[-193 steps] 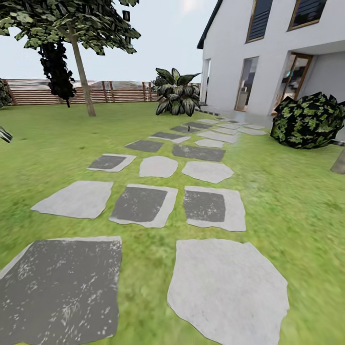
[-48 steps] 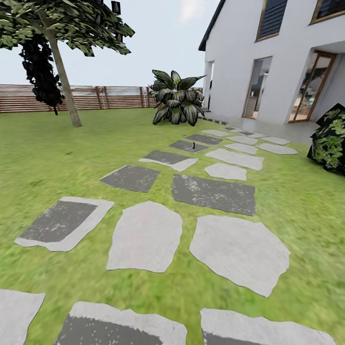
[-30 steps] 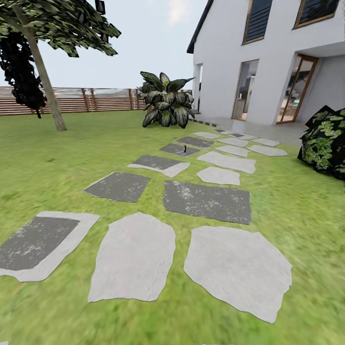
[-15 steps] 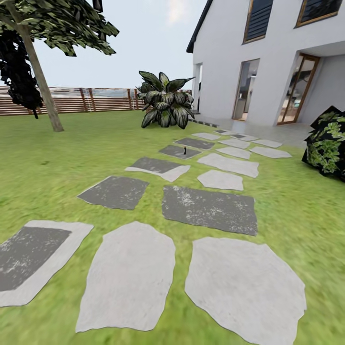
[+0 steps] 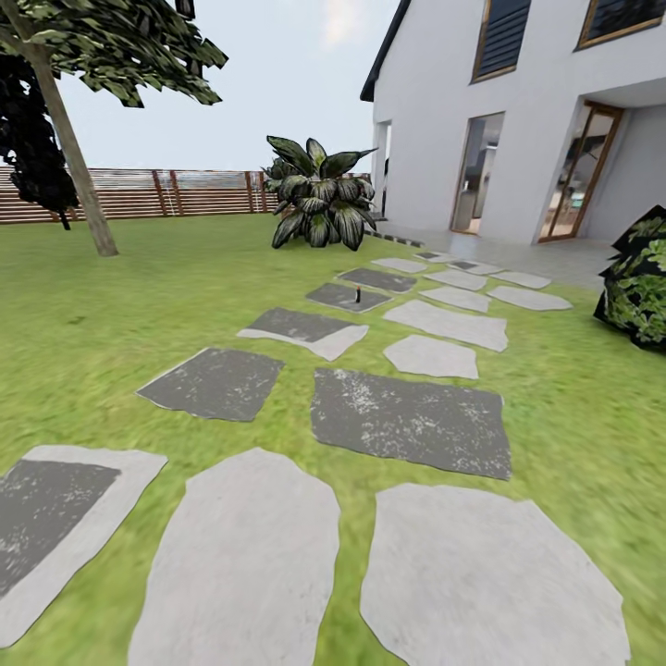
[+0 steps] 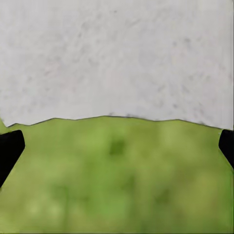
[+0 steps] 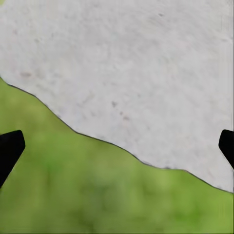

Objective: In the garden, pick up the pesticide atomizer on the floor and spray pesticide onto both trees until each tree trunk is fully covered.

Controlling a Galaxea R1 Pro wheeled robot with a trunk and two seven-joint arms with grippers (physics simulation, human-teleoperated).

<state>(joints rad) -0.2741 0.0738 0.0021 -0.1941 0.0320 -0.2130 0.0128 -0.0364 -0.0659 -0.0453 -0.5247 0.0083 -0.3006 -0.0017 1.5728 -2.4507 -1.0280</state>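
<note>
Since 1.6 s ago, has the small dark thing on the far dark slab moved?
No. The small dark thing stands on the same dark slab, short of the broad-leaved plant; the whole view shifted, so the camera moved.

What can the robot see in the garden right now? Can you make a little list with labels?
place: garden lawn beside a white house
path: grey stone slabs leading toward the house
tree: one bare-trunk tree far left, by the fence
plants: big leafy plant near the house, bush at right
small dark thing: upright on a far slab, too small to name
left hand: open, empty, over grass and slab edge
right hand: open, empty, over grass and slab edge
</note>
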